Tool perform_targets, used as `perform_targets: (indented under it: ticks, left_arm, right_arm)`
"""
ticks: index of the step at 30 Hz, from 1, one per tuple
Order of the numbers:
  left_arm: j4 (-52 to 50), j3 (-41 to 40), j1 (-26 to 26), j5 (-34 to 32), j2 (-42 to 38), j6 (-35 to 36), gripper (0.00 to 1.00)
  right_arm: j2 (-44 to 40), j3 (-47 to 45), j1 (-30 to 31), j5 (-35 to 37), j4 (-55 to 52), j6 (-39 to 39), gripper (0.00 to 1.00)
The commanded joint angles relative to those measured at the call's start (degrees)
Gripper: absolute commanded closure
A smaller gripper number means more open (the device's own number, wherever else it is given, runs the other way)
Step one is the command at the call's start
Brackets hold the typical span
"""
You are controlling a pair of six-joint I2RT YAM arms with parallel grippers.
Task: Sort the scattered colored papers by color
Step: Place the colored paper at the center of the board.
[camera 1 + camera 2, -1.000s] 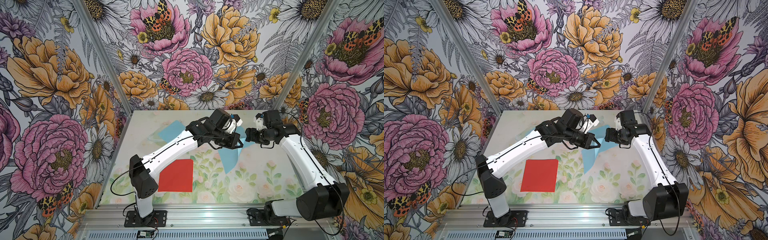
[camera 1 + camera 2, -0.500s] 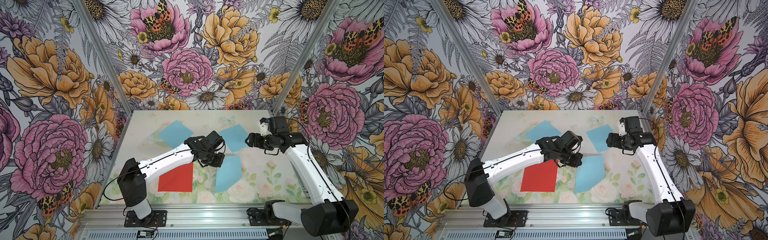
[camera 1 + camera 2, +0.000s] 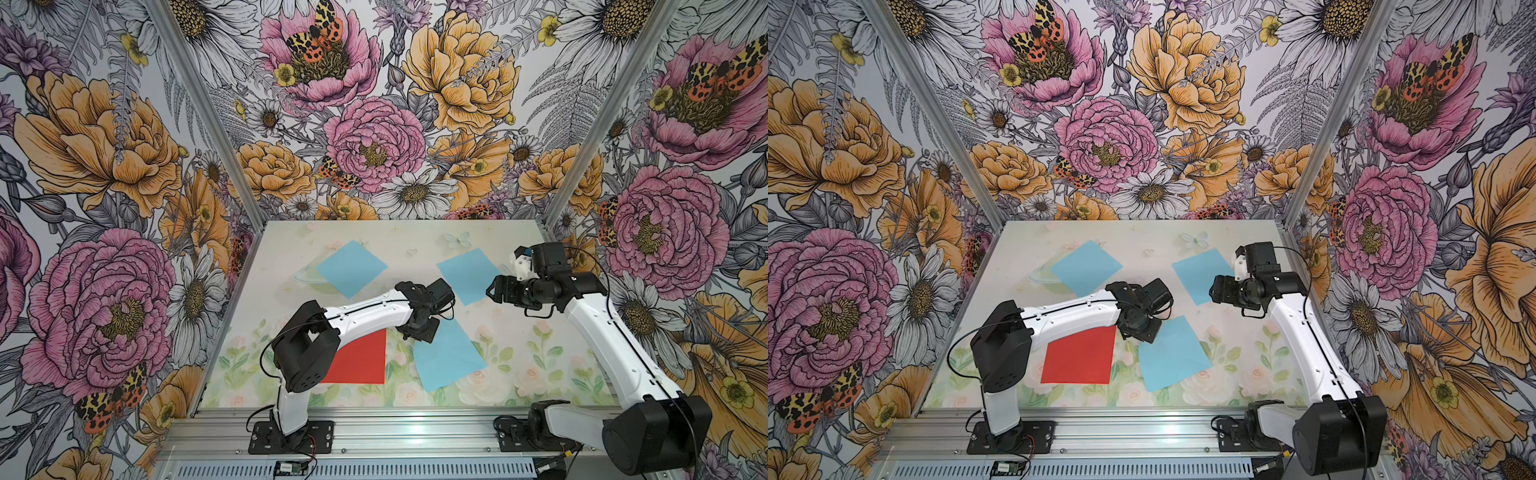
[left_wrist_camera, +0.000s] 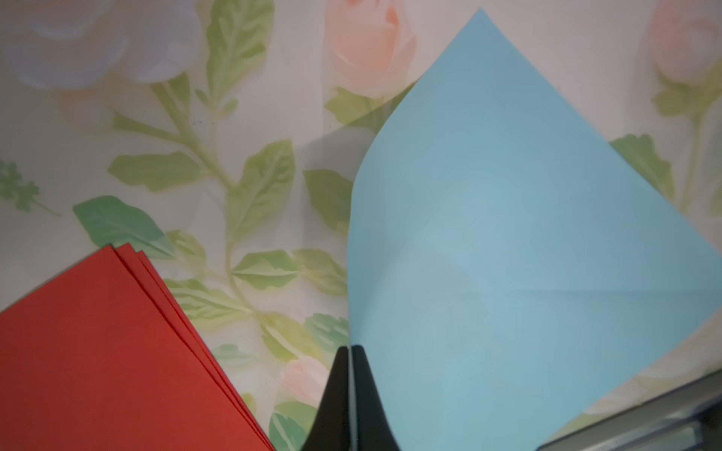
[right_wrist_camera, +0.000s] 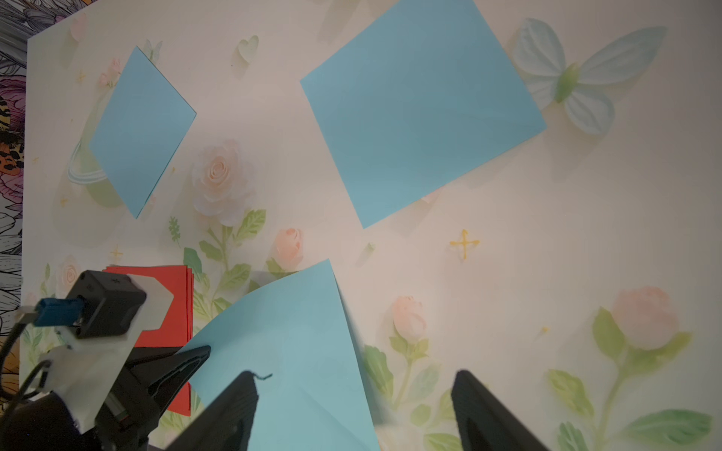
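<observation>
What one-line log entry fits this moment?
left pincer: shut on thin sky-blue paper square | right pincer: open, empty | red paper stack: three sheets | other sky-blue squares: two, lying apart

Wall panels [image 3: 374, 137] printed with large pink, orange and white flowers enclose a pale rose-and-butterfly tabletop [image 3: 415, 237]; silver aluminium posts [image 3: 208, 112] stand at its far corners, a grooved aluminium rail [image 3: 415, 434] along its near edge.

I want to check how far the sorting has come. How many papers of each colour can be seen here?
Red papers: 3, in one stack; the left wrist view shows three edges.
Blue papers: 3, not stacked.
Total: 6
</observation>
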Motion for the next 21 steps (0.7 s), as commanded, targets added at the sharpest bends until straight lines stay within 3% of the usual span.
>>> perform_targets:
  ticks: [1,5,8,10,12,14,18,21]
  left_arm:
    - [-2.98,-1.60,1.15,-8.49,1.55,3.19,1.00]
    - [-2.90,-0.95,1.33,-8.52,2.83,5.38,1.00]
    - [-2.92,0.37,1.53,-8.25,3.61,7.27,1.00]
    - [-2.90,1.27,1.95,-8.04,4.13,8.45,1.00]
    - [-2.89,2.23,2.34,-7.68,4.52,9.52,1.00]
    - [-2.90,3.21,2.44,-7.54,4.78,10.63,1.00]
    - [-2.95,5.07,2.46,-7.46,5.31,13.00,1.00]
    - [-3.24,5.71,2.58,-6.95,6.03,13.04,1.00]
  right_arm:
    - [-1.21,-0.24,-0.22,-0.92,1.41,0.86,0.18]
    - [0.36,-0.02,-0.21,-2.90,1.71,1.20,0.19]
    - [2.42,-2.39,0.30,-10.84,4.29,2.57,0.25]
    - [3.21,-5.59,1.47,-12.52,7.15,4.18,0.35]
    - [3.36,-9.48,2.35,-13.41,10.36,5.90,0.57]
    - [3.56,-12.73,2.95,-13.59,13.10,7.56,0.69]
    - [5.03,-17.16,3.59,-13.91,17.85,10.55,0.69]
    - [6.63,-17.81,4.73,-14.80,20.20,12.13,0.76]
